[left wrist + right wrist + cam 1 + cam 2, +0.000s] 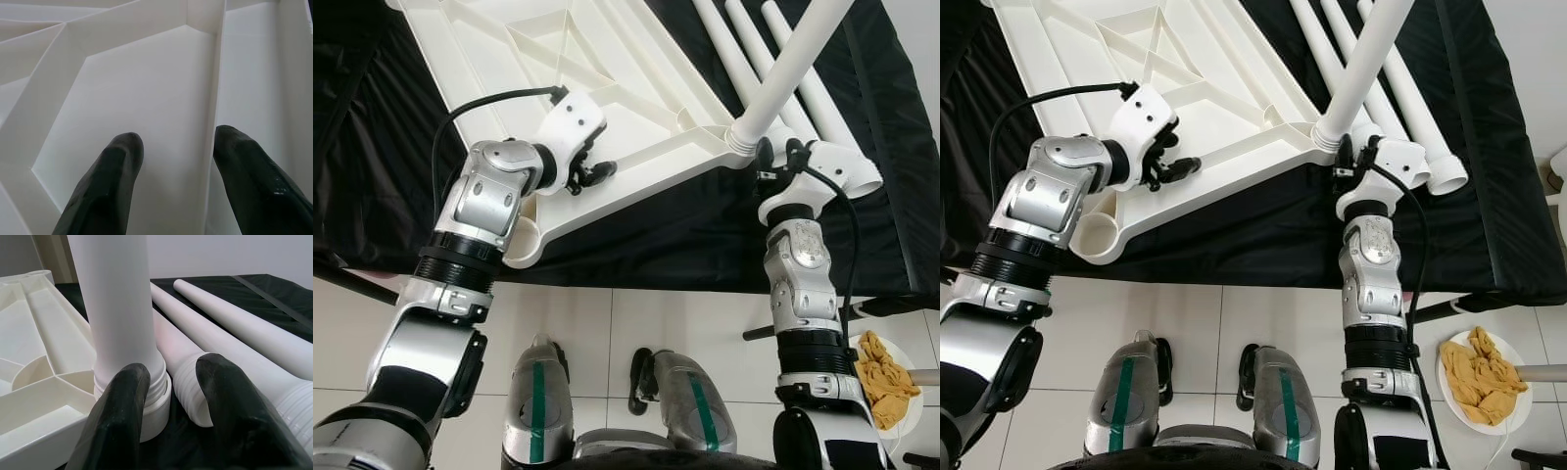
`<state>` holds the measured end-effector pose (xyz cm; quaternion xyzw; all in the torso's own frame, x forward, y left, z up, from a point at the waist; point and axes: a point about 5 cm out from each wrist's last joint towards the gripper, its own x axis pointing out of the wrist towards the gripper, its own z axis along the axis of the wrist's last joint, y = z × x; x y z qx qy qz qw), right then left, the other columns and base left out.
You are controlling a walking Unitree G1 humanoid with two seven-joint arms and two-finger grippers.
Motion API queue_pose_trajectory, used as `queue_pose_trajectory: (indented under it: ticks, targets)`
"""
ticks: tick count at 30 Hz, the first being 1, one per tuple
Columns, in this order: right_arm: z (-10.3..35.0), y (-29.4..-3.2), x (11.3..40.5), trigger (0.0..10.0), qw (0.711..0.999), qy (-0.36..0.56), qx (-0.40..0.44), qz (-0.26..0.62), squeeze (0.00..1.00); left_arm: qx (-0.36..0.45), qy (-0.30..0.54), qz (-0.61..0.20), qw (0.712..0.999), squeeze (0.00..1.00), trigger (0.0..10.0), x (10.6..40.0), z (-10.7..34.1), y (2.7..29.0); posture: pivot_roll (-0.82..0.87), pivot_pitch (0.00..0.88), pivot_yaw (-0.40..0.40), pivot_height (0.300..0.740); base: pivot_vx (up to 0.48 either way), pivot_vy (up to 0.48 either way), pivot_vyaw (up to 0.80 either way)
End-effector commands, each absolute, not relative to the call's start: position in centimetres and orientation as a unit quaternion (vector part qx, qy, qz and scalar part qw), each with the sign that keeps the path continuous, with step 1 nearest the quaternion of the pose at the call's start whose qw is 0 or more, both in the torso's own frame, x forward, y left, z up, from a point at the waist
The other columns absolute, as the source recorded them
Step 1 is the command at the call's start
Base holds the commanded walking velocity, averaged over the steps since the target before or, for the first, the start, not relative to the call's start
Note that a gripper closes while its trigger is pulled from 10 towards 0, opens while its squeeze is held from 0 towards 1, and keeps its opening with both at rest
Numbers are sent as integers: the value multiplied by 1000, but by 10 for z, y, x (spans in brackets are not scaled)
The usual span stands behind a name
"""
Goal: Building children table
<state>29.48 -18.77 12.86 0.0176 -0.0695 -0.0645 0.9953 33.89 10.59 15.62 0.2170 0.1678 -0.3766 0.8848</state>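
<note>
risk noted: right gripper (780, 154), fingers spread beside the upright leg (790, 70), may knock it askew in the tabletop (607, 108) socket while the left gripper (592, 174), also spread, merely rests there.

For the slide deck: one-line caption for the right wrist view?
Right gripper at the base of a white leg standing in the upturned tabletop's corner socket, spare legs alongside.

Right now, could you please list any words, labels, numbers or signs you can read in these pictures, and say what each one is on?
None: no text can be read anywhere.
The tabletop, the legs and the black cloth are plain.
The left gripper and right gripper carry no readable marking.
The green stripes on the robot's own legs bear no lettering.
</note>
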Motion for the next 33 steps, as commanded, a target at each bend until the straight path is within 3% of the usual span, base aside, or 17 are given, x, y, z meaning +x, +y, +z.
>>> queue_pose_trajectory:
  ticks: [1,14,24,33]
  targets:
    - [127,-190,292,10000,995,-68,21,-73,0,242,159,-278,916,0,10000,346,158,117,31,63,-38,740,0,0,0]
    - [124,-189,290,10000,995,-60,22,-71,0,267,195,-317,889,0,10000,333,154,129,40,70,-39,740,0,0,0]
    - [127,-189,296,10000,996,-60,19,-62,0,290,208,-406,841,0,10000,311,138,101,36,73,-40,740,0,0,0]
    - [129,-190,303,10000,997,-53,23,-45,0,294,206,-432,828,0,10000,304,140,89,38,78,-36,740,0,0,0]
